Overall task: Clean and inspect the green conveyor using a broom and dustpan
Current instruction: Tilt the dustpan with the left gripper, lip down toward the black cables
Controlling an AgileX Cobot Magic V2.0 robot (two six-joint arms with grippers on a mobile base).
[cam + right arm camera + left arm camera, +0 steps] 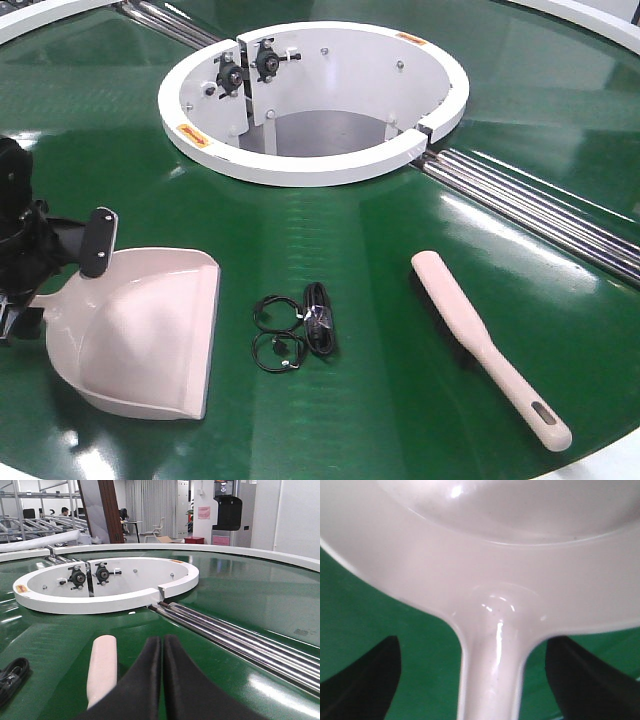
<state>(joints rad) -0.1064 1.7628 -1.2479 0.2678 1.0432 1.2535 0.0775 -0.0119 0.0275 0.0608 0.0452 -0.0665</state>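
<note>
dustpan [150, 330] laid left on green conveyor [350, 420], lip faced right, handle flanked by spread left gripper [480, 675] (no contact seen) | broom [480, 340] laid diagonally at right, slotted handle nearest | right gripper [162, 650] clenched, empty | ring stickers [187, 129] illegible

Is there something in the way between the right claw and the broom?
Nothing visible. The broom lies just left of the shut right claw, with only bare belt between them; the black cables lie farther left.
</note>
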